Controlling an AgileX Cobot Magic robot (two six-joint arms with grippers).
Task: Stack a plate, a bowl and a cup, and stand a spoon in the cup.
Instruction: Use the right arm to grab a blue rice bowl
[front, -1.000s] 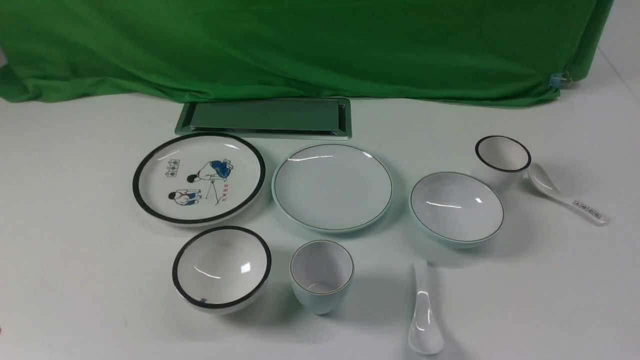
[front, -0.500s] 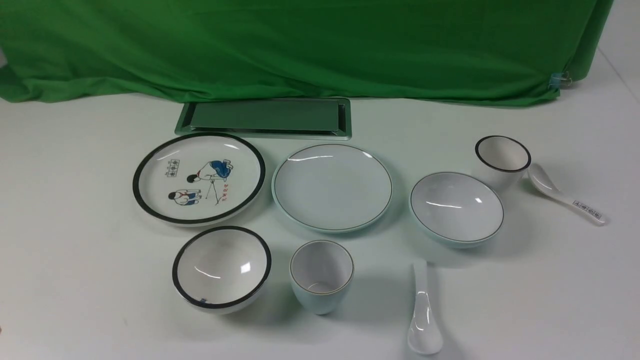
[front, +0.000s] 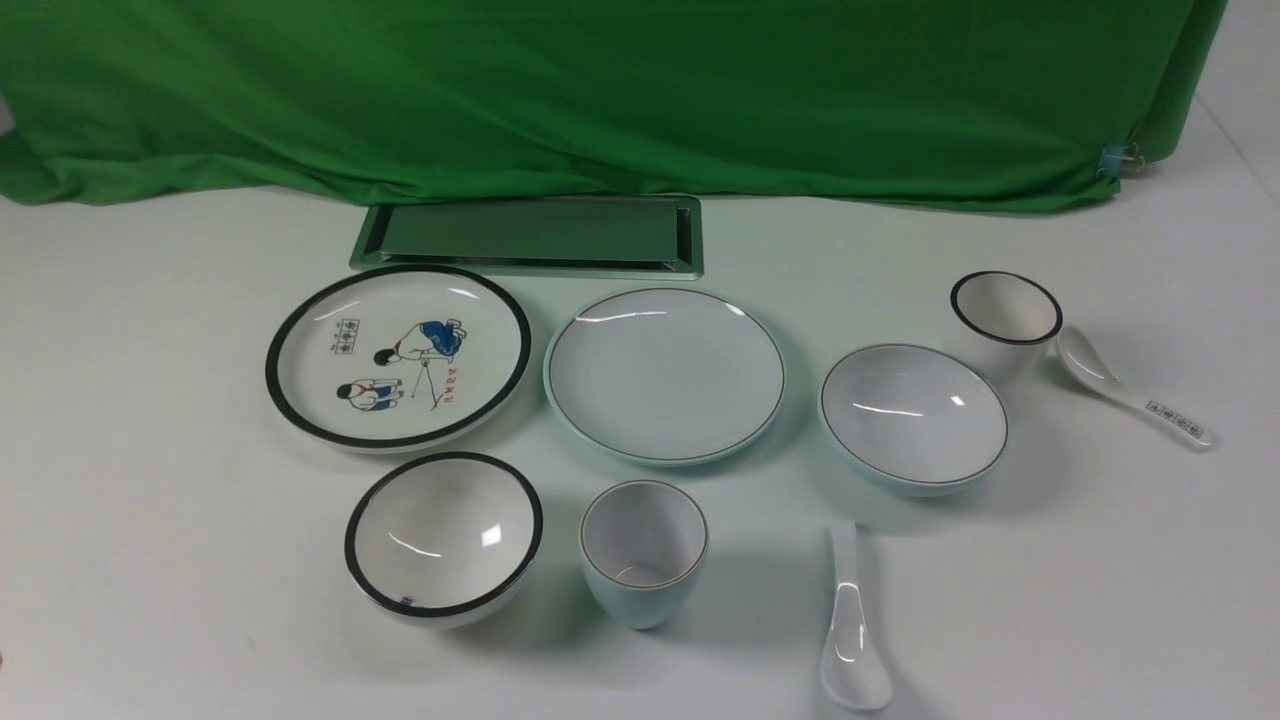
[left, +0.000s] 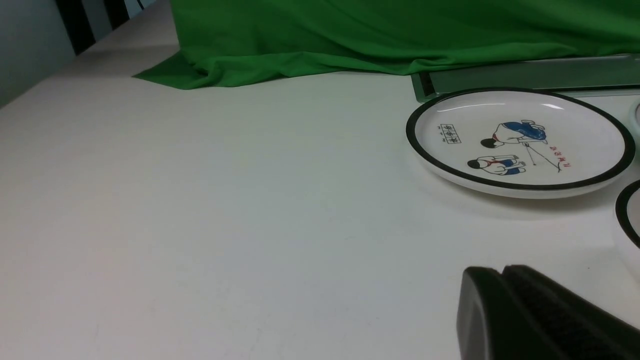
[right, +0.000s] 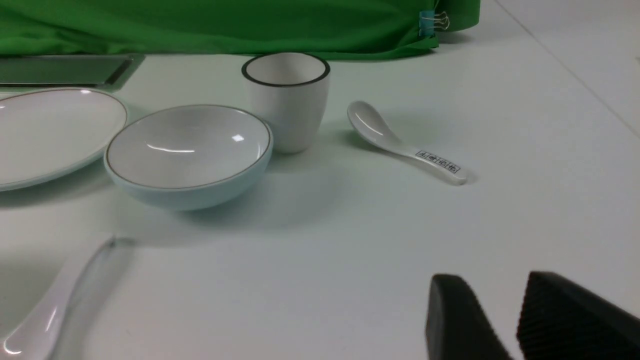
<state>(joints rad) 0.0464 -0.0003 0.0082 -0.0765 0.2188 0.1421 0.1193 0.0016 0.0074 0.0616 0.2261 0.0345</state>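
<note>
In right wrist view, blurry spoon (right: 60, 295)

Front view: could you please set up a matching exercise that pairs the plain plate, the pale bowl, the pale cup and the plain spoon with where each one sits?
Things:
1. plate
2. bowl
3. cup
4. spoon

Places:
a. just right of the black-rimmed bowl
b. lying flat, nearest the camera
c. next to the black-rimmed cup
d. just right of the cartoon plate

Pairs: 1-d, 2-c, 3-a, 4-b.
</note>
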